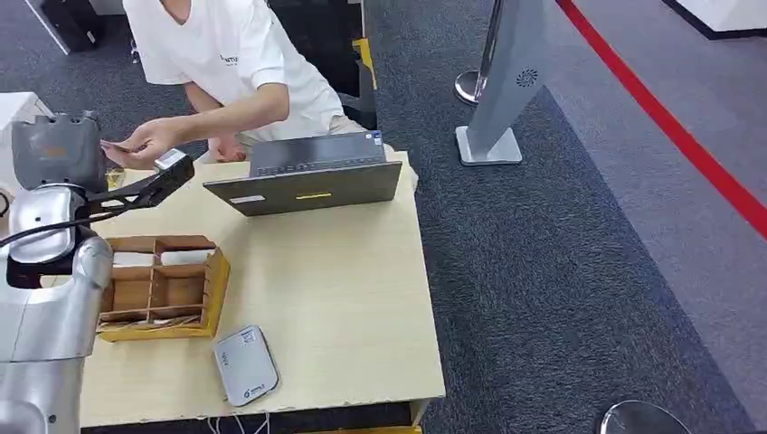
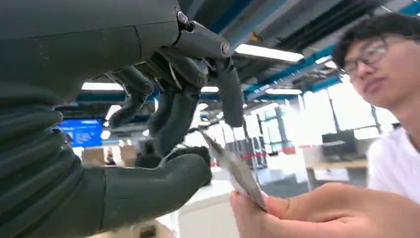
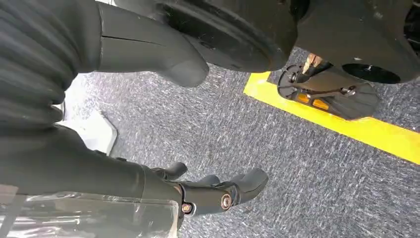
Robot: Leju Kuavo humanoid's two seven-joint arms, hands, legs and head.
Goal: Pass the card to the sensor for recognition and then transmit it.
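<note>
Above table (image 1: 344,298) | person's hand (image 2: 317,215) holds card (image 2: 237,173) | left hand (image 2: 173,119) empty beside it

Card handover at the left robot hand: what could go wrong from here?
1. The person's hand pinches the card while the left robot hand has its fingers spread near it; whether they still touch is unclear, so an early pull-back could drop it.
2. The laptop stands close beside the exchange; a swinging arm might clip it.

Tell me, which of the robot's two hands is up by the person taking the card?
The left hand. It is raised beside the person's hand, which pinches the card. The right hand hangs low over grey carpet, holding nothing.
</note>
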